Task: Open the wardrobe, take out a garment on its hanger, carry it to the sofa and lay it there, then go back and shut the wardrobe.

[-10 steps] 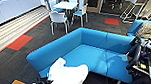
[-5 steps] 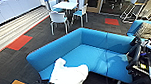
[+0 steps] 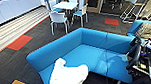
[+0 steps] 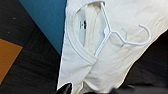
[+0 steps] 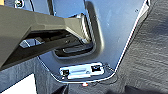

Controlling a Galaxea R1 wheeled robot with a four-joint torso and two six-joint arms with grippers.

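The white T-shirt lies draped over the near left edge of the blue sofa, thin, limp and light, best lifted by its stiff pale hanger; both pincers are open.

The blue sofa stands on dark carpet with red and orange patches. The white garment lies draped over the sofa's near left edge, partly on the seat. In the left wrist view a white hanger lies on the garment's neck.
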